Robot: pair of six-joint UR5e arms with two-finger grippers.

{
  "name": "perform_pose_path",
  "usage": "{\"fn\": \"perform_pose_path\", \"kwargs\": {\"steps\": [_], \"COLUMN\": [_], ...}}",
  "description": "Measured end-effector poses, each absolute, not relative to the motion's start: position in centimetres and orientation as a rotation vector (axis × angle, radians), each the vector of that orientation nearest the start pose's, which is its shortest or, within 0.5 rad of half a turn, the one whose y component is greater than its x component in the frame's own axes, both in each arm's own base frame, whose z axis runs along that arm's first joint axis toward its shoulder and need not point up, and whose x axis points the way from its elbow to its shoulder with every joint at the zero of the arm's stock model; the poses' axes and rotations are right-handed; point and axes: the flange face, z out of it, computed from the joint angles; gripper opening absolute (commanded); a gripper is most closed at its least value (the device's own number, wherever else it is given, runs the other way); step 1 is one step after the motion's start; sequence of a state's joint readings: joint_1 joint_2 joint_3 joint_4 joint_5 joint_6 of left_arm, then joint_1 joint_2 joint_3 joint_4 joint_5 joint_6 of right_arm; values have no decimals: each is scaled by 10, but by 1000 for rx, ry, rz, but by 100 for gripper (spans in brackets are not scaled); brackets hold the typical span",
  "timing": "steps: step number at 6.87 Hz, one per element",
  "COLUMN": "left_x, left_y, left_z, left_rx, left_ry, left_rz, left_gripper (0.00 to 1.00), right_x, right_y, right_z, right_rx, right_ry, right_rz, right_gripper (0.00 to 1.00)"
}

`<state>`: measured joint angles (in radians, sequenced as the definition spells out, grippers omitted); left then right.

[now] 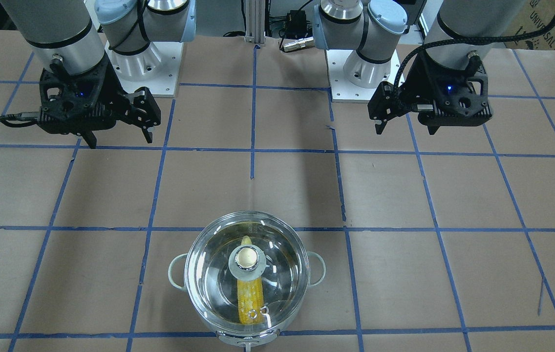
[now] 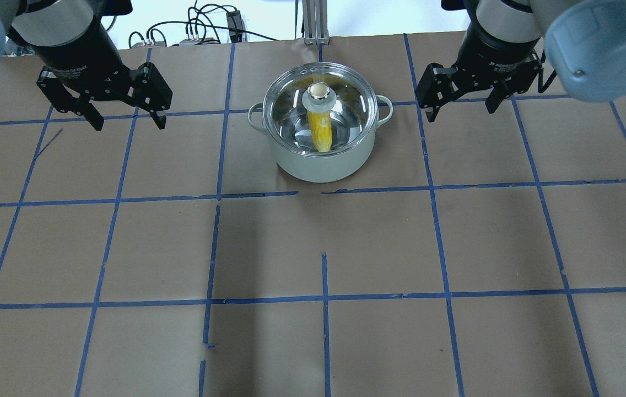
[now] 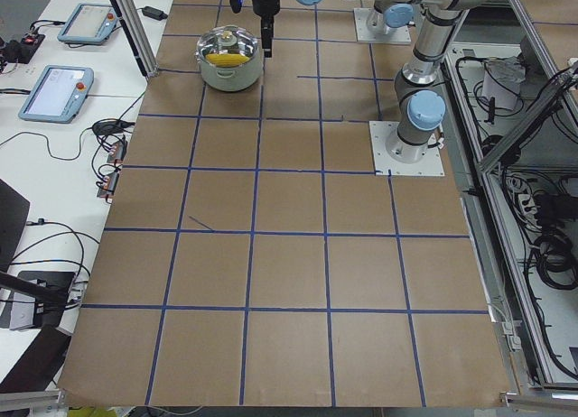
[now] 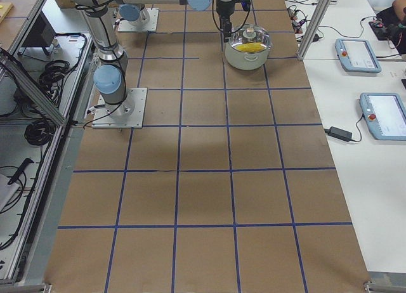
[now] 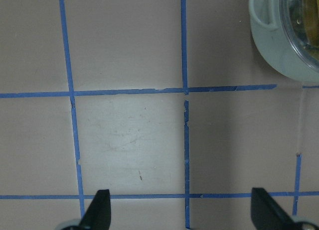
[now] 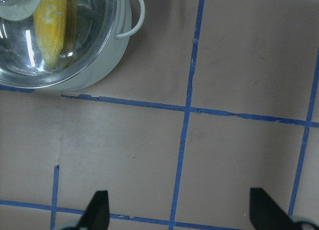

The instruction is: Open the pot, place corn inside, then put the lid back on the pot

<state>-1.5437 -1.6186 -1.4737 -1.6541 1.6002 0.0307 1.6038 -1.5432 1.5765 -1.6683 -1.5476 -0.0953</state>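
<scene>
The pot (image 2: pixel 324 165) stands at the far middle of the table, with the glass lid (image 2: pixel 358 105) sitting on it. The yellow corn (image 2: pixel 321 132) lies inside, seen through the glass. In the front-facing view the pot (image 1: pixel 176 274), lid (image 1: pixel 209 264) and corn (image 1: pixel 249 293) show the same. My left gripper (image 2: pixel 128 122) is open and empty, to the left of the pot and apart from it. My right gripper (image 2: pixel 459 111) is open and empty, to its right. The left wrist view shows the pot's side (image 5: pixel 279 46). The right wrist view shows the corn (image 6: pixel 50 26) under the lid.
The table is brown paper (image 2: pixel 324 248) with a blue tape grid. The arm bases (image 1: pixel 140 68) (image 1: pixel 365 73) stand at the robot's edge. Side tables beyond the table's edge hold tablets (image 3: pixel 54 88) (image 4: pixel 384 115) and cables.
</scene>
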Motion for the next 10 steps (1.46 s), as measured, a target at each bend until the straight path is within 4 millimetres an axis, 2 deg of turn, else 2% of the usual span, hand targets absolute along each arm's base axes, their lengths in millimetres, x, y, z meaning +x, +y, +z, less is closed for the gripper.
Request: {"fn": "perform_pose_path", "kwargs": {"steps": [3, 6, 10], "left_x": [-120, -119, -121], "left_y": [-505, -511, -505], "left_z": [507, 510, 519], "left_rx": [70, 100, 98], "left_ry": [3110, 3097, 3139], "left_rz": [53, 41, 26], "left_gripper": [100, 100, 100], "right_x": [150, 151, 146], "right_y": [-493, -494, -495], "right_z": [483, 488, 485], "right_rx": [-201, -203, -200], "right_ry": [3120, 3123, 3134], "right_rz": [-150, -187, -189], "right_gripper": [100, 100, 100]}}
